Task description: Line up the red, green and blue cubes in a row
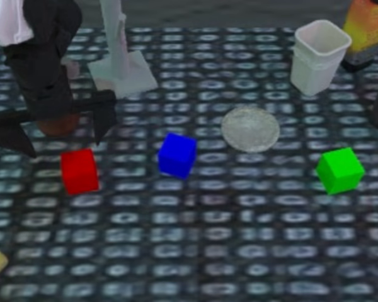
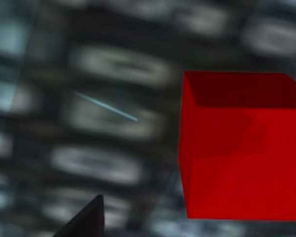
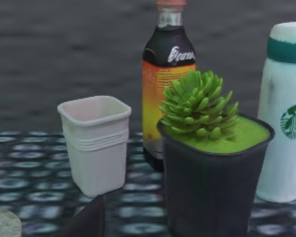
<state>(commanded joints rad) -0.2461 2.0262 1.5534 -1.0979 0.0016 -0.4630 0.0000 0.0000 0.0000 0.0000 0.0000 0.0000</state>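
The red cube (image 1: pixel 79 170) sits on the patterned table at the left. Just behind it hangs my left gripper (image 1: pixel 57 128), open wide with nothing between its fingers and not touching the cube. The left wrist view shows the red cube (image 2: pixel 241 148) close up beside one dark fingertip (image 2: pixel 86 219). The blue cube (image 1: pixel 177 155) rests near the middle, roughly level with the red one. Far to the right stands the green cube (image 1: pixel 340 170). My right gripper (image 3: pixel 133 222) stays parked off the right side, open and empty, facing the back right corner.
A white cup (image 1: pixel 319 55) stands at the back right, with a bottle (image 1: pixel 368 25) behind it. A silver disc (image 1: pixel 251 129) lies between the blue and green cubes. A white stand (image 1: pixel 123 69) rises at the back left. A potted plant (image 3: pixel 212 163) and a tumbler (image 3: pixel 286 113) are near the right gripper.
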